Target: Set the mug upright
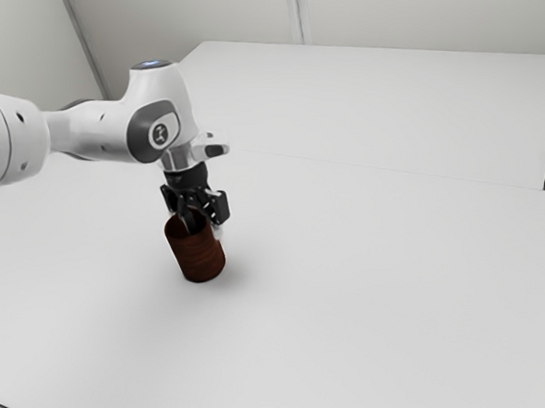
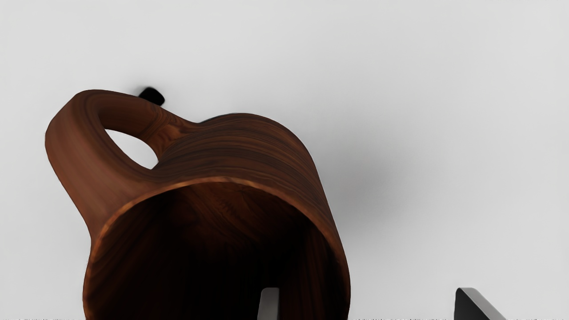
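The mug (image 1: 198,258) leans beneath the tool (image 1: 205,225), its long axis slanting mouth-up toward the exterior view's left, one parted finger (image 2: 269,306) inside the rim (image 2: 218,179), one outside, the tabletop (image 1: 388,285) stretching broadly toward that view's right.

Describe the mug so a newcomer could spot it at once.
Start from the white table and follow the white arm to its open black gripper. The mug is right there, with one finger reaching inside its mouth and the other outside. Its brown wood grain and loop handle set it apart from the plain black gripper.
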Tool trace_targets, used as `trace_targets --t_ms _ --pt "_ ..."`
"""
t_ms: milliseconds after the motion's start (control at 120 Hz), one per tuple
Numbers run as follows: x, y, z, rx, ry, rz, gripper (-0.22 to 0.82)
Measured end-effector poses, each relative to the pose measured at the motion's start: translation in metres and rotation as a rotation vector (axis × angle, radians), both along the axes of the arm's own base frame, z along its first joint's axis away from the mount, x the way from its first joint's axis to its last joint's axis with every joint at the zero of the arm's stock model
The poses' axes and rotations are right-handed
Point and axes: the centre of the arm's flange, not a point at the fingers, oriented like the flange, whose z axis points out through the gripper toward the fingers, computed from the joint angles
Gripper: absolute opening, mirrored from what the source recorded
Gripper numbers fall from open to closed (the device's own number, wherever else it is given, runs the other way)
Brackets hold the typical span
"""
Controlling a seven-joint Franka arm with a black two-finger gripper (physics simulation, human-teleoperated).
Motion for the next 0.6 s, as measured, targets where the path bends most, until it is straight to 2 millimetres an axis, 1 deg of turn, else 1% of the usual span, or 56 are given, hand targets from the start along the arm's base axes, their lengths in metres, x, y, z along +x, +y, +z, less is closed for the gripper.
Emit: trace_targets --t_ms 100,225,300,358,433,483,542,567,600 --pt "-0.003 -0.003 0.030 0.001 -0.032 -0.011 0.45" --pt "-0.005 -0.008 0.058 -0.003 -0.062 -0.012 0.52" --pt "-0.002 -0.011 0.088 -0.001 -0.098 -0.002 0.55" --pt "-0.007 -0.012 0.115 -0.006 -0.131 0.008 0.56" --pt "-0.008 -0.008 0.152 -0.010 -0.171 0.029 0.57" --pt "-0.004 -0.005 0.176 -0.006 -0.193 0.042 0.58" --pt "-0.001 -0.008 0.202 0.001 -0.211 0.045 0.59" --pt "0.000 -0.012 0.210 0.003 -0.215 0.041 0.59" --pt "0.002 -0.018 0.214 0.005 -0.205 0.034 0.59"
